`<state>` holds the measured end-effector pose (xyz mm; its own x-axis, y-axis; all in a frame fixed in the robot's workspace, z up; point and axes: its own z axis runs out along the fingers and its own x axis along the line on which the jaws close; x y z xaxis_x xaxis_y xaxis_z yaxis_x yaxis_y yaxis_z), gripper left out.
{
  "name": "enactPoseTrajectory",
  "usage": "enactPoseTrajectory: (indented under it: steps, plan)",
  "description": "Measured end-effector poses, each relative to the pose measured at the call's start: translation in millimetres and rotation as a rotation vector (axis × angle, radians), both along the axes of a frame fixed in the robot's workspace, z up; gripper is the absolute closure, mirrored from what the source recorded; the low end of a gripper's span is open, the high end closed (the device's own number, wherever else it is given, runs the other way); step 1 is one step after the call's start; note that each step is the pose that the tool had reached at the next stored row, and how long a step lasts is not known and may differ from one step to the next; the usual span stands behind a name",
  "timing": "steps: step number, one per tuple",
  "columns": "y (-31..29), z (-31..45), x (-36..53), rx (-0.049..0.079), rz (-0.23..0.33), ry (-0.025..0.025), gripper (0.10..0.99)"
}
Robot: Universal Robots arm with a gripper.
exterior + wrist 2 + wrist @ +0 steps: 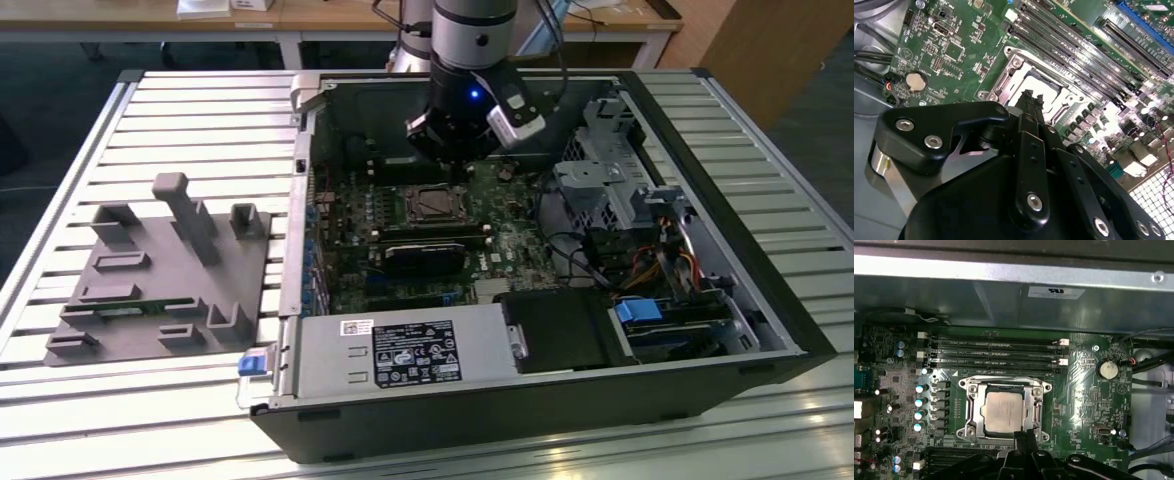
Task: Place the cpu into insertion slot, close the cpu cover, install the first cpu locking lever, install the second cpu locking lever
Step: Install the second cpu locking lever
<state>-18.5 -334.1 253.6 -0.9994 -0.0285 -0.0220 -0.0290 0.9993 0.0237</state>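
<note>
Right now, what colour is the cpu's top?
Dull silver-grey cpu, best in the first wrist view.

I see the cpu [1002, 411], a dull silver square, lying flat in the insertion slot [970, 391] on the green board. The cpu cover [1035, 407], a thin silver frame, lies closed around it, chip showing through its window.

Even daylight washes the slatted table [174, 120] in the exterior view, while the open computer case [747, 330] sits in deep shadow inside. In the first wrist view the cpu [1002, 411] glares pale. In the second wrist view the gripper [1030, 102] looms dark, soft-edged, the bright board beyond tilted.
</note>
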Motion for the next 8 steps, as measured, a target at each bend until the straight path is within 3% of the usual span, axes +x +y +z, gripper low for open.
enactPoseTrajectory:
  steps: [3, 8]
  plan:
    - [-4.1, 0.0, 0.0, 0.0, 0.0, 0.0001, 0.98]
    - [-17.2, -0.2, 0.0, 0.0, 0.0, 0.0001, 0.98]
